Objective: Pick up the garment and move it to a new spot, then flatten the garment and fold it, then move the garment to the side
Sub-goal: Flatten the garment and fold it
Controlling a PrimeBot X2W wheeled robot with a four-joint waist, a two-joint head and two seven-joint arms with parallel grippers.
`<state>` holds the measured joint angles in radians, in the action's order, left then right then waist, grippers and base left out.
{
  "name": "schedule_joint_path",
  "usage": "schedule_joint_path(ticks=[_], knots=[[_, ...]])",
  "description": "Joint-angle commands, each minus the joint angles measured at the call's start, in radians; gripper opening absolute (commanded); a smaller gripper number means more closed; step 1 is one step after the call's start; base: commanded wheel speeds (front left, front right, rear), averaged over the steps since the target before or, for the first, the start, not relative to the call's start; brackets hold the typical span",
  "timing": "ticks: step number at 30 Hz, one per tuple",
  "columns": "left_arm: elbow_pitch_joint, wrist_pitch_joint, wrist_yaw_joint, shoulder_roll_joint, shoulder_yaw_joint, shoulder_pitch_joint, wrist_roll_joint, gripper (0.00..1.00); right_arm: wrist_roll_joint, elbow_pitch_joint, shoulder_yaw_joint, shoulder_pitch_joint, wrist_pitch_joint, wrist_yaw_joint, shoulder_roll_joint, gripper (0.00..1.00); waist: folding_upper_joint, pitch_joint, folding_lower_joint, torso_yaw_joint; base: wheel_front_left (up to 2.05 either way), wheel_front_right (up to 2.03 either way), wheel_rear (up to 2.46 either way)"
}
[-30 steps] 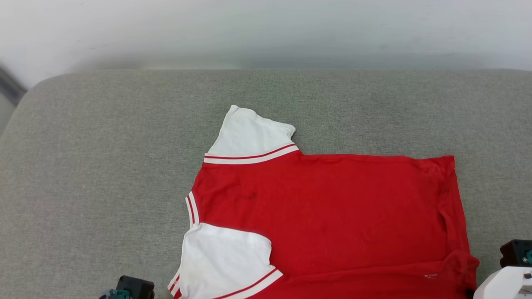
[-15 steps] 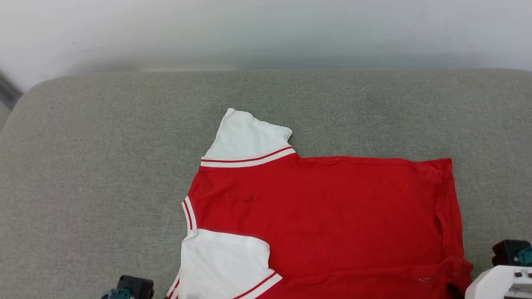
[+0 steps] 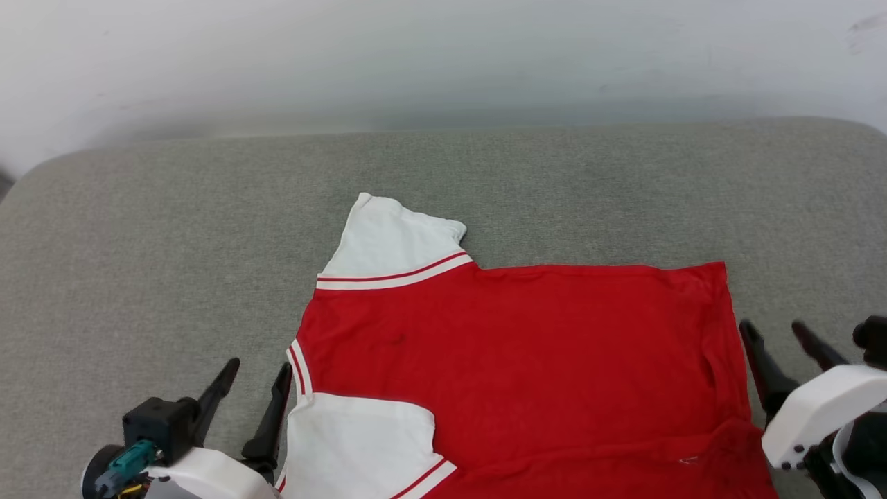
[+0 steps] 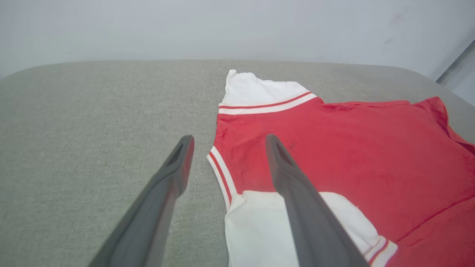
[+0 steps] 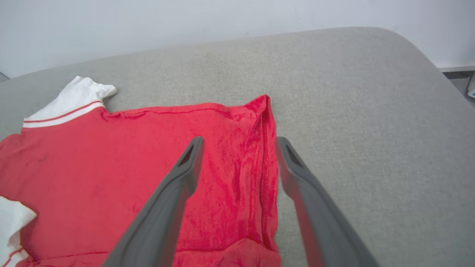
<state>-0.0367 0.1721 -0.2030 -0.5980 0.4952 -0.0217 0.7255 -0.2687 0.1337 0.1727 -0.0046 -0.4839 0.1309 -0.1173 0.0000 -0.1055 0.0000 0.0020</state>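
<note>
one red shirt (image 3: 520,360) lies spread flat on a grey cushion (image 3: 173,242), toward its near edge and right of the middle, collar toward the left edge and hem toward the right edge. its near side runs past the bottom of the head view. its two white sleeves have red-and-white striped trim: one (image 3: 391,239) points at the far edge, the other (image 3: 353,443) lies at the near edge. bare cushion stretches wide on the left and along the far edge below the pale wall (image 3: 416,55); a narrower strip is free beyond the hem. a small pale mark (image 3: 686,459) near the hem's near corner is too small to read.

there are two tools, both with fingers apart and holding nothing. the left tool (image 3: 258,365) is just beside the collar, straddling the collar edge in its wrist view (image 4: 229,138). the right tool (image 3: 771,326) is at the hem, straddling the hem edge in its wrist view (image 5: 240,139).
</note>
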Motion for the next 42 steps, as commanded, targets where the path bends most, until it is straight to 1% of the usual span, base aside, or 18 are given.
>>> schedule_joint_path(ticks=[1,4,5,7,9,13,16,19,22,24,26,31,36,39,42], knots=[[0.004,0.037,-0.01,0.008,-0.014,-0.014,-0.02,1.0,-0.016,0.01,-0.01,-0.025,0.056,0.0,0.003,1.0,0.0,0.004,0.0,-0.01,0.0,0.0,0.0],[0.003,0.078,-0.011,0.034,-0.05,-0.022,-0.041,1.0,-0.017,0.0,-0.035,-0.036,0.164,0.0,-0.021,1.0,0.0,0.006,0.0,-0.019,0.0,0.0,0.0],[0.0,0.085,-0.004,0.036,-0.06,-0.021,-0.058,1.0,-0.016,-0.005,-0.042,-0.038,0.198,0.0,-0.025,1.0,0.0,0.007,0.0,-0.021,0.0,0.0,0.0],[-0.003,0.091,-0.003,0.051,-0.09,-0.015,-0.082,1.0,-0.028,-0.018,-0.057,-0.044,0.262,0.0,-0.025,1.0,0.0,0.007,0.0,-0.027,0.0,0.0,0.0],[-0.031,0.094,0.0,0.084,-0.14,-0.013,-0.119,1.0,-0.032,-0.024,-0.067,-0.047,0.32,0.0,-0.02,1.0,0.0,0.006,0.0,-0.03,0.0,0.0,0.0],[-0.081,0.093,0.053,0.158,-0.241,0.023,-0.196,1.0,-0.038,-0.034,-0.092,-0.037,0.419,0.0,-0.013,1.0,0.0,0.004,0.0,-0.036,0.0,0.0,0.0],[-0.101,0.093,0.099,0.215,-0.307,0.047,-0.244,1.0,-0.035,-0.047,-0.108,-0.032,0.46,0.0,-0.005,1.0,0.0,0.002,0.0,-0.043,0.0,0.0,0.0],[-0.094,0.093,0.147,0.245,-0.341,0.046,-0.29,1.0,-0.027,-0.052,-0.125,-0.04,0.48,0.0,0.003,1.0,0.0,-0.009,0.0,-0.053,0.0,0.0,0.0],[-0.07,0.093,0.196,0.253,-0.356,0.009,-0.312,1.0,-0.018,-0.049,-0.137,-0.055,0.495,0.0,0.011,1.0,0.0,-0.028,0.0,-0.067,0.0,0.0,0.0],[-0.039,0.092,0.232,0.234,-0.342,-0.019,-0.318,1.0,-0.016,-0.045,-0.145,-0.062,0.496,0.0,0.014,1.0,0.0,-0.044,0.0,-0.079,0.0,0.0,0.0],[-0.026,0.067,0.257,0.213,-0.336,-0.073,-0.31,1.0,-0.015,-0.034,-0.157,-0.068,0.493,0.0,0.017,1.0,0.0,-0.063,0.0,-0.095,0.0,0.0,0.0],[-0.009,-0.085,0.305,0.113,-0.316,-0.232,-0.284,1.0,-0.01,0.001,-0.164,-0.092,0.481,0.0,0.023,1.0,0.0,-0.135,0.0,-0.139,0.0,0.0,0.0],[0.039,-0.308,0.331,-0.02,-0.263,-0.432,-0.198,1.0,-0.003,0.007,-0.19,-0.11,0.477,0.0,0.035,1.0,0.0,-0.212,0.0,-0.189,0.0,0.0,0.0],[0.07,-0.463,0.333,-0.094,-0.221,-0.543,-0.12,1.0,0.007,0.008,-0.22,-0.13,0.479,0.0,0.034,1.0,0.0,-0.255,0.0,-0.222,0.0,0.0,0.0],[0.103,-0.621,0.333,-0.151,-0.179,-0.639,-0.032,1.0,0.002,0.011,-0.224,-0.142,0.493,0.0,0.042,1.0,0.0,-0.291,0.0,-0.251,0.0,0.0,0.0]])
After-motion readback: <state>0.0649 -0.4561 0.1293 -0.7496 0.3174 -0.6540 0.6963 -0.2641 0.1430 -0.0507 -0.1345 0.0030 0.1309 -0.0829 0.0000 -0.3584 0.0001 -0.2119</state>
